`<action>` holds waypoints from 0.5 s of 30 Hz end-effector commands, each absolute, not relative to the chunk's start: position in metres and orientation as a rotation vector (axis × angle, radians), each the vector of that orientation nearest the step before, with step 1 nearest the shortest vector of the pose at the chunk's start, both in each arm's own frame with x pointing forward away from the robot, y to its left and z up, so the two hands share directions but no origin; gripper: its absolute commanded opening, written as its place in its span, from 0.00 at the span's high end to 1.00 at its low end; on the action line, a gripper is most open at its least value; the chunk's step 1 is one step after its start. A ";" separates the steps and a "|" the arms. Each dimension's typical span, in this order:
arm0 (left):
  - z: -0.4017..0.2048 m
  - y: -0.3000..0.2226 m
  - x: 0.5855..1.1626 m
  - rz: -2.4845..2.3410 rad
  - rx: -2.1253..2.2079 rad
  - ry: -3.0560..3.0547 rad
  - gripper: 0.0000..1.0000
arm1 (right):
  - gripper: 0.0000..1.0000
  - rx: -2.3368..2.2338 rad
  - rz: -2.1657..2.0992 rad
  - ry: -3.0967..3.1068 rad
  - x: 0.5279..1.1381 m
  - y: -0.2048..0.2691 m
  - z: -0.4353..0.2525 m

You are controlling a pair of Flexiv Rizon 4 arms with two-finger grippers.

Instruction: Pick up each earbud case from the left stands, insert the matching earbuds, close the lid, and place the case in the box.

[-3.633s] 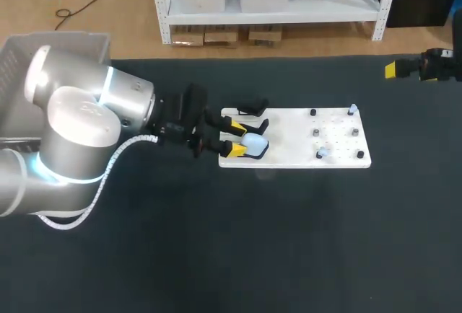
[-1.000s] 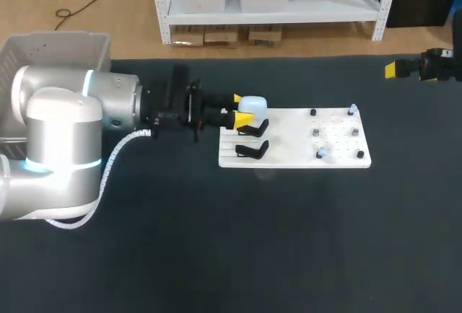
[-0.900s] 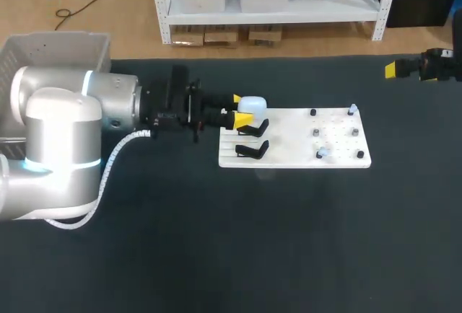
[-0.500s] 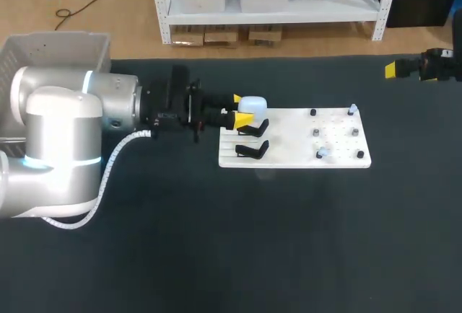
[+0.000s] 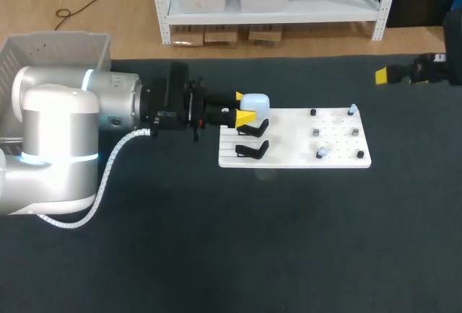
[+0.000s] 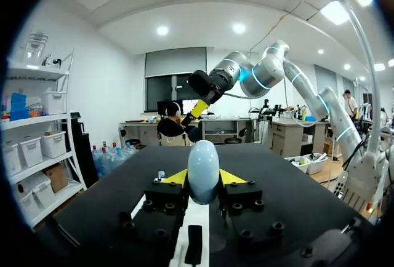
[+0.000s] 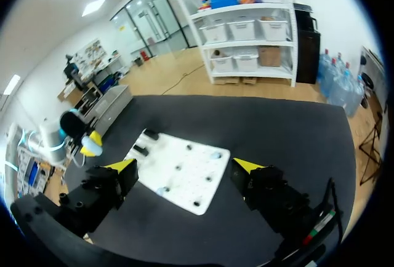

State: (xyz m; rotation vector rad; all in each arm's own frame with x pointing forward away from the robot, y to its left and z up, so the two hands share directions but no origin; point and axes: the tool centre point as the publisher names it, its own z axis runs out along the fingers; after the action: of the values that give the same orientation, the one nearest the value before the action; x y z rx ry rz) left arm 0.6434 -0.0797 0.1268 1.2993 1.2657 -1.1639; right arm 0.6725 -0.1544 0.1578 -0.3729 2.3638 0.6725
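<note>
The left arm (image 5: pixel 72 125) hides part of the grey box (image 5: pixel 58 42) behind it. The earbuds on the white board (image 5: pixel 339 158) are too small to make out. The left gripper (image 5: pixel 243 107) lies level above the board's black stands (image 5: pixel 252 150) and is clamped on the pale blue earbud case (image 5: pixel 254 102). By the table's far right edge, the right gripper (image 7: pixel 184 166) has its fingers spread wide, holding nothing.

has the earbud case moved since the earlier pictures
Yes: the earbud case, shut in the left gripper, came off the near stand and now shows by the white board's far left corner.
</note>
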 end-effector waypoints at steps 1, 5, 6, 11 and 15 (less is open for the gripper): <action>0.123 -0.078 0.643 -1.199 1.295 1.259 1.00 | 0.00 -0.417 0.672 2.383 0.647 -0.144 0.171; 0.118 -0.079 0.641 -1.222 1.283 1.278 1.00 | 0.00 -0.490 0.671 2.414 0.631 -0.122 0.172; 0.118 -0.079 0.640 -1.222 1.284 1.279 1.00 | 0.00 -0.501 0.670 2.421 0.628 -0.118 0.172; 0.116 -0.081 0.639 -1.229 1.283 1.287 1.00 | 0.00 -0.578 0.638 2.469 0.613 -0.089 0.174; 0.112 -0.081 0.640 -1.233 1.255 1.290 1.00 | 0.00 -0.616 0.613 2.493 0.606 -0.071 0.175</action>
State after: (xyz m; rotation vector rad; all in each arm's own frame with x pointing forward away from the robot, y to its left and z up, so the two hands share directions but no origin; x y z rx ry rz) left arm 0.6402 -0.0804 0.1166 1.2650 1.2948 -1.2361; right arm 0.6085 -0.0827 0.1715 -0.6270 2.4733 0.6767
